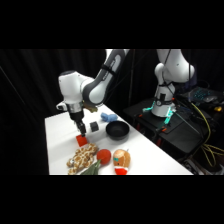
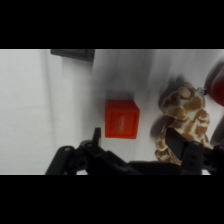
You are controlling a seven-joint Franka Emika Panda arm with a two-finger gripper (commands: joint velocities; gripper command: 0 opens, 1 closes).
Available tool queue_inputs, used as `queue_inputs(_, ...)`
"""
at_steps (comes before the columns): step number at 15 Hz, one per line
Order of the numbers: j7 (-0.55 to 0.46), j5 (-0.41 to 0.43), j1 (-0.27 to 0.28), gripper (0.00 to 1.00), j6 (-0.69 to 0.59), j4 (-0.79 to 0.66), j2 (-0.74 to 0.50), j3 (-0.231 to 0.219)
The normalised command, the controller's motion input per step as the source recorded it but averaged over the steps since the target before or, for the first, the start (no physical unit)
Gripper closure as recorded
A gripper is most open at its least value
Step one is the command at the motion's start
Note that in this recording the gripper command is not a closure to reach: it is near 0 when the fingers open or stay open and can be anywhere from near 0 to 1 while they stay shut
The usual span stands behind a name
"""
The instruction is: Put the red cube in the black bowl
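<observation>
We see the gripper (image 1: 78, 128) low over the white table (image 1: 150, 155), just above the red cube (image 1: 81, 141), which sits left of centre in the side view. In the wrist view the red cube (image 2: 121, 118) lies at the middle of the frame, on bare white surface, with the two black fingers (image 2: 97, 135) rising from the bottom edge on either side of it and below it; they stand spread apart, not touching the cube.

To the cube's left in the wrist view the table is open and bare. On its right, a spotted brown and cream plush toy (image 2: 184, 120) lies near, with a narrow strip of table between them. In the side view that plush toy (image 1: 82, 159) lies just below the cube, near the table's lower edge, beside a red ball (image 1: 104, 156) and an orange-brown object (image 1: 121, 159) that we cannot identify.

The black bowl (image 1: 117, 130) stands right of the gripper, apart from the cube. A small dark block (image 1: 94, 126) sits between gripper and bowl, and a blue object (image 1: 108, 117) lies above the bowl, its shape hard to make out.

The table's lower edge is cut off by the frame. In the wrist view a dark shape (image 2: 73, 53) at the top edge is cut off too.
</observation>
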Motion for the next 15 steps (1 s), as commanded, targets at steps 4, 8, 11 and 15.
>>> queue_inputs(4, -0.20, 0.077, -0.124, 0.00, 0.01, 0.41, 0.33, 0.077)
queue_inputs(8, -0.20, 0.084, -0.116, 0.00, -0.04, 0.42, 0.30, 0.096)
queue_inputs(11, -0.15, 0.099, -0.095, 0.00, -0.10, 0.37, 0.25, 0.091)
queue_inputs(15, -0.08, 0.124, -0.096, 1.00, -0.17, 0.25, 0.15, 0.074)
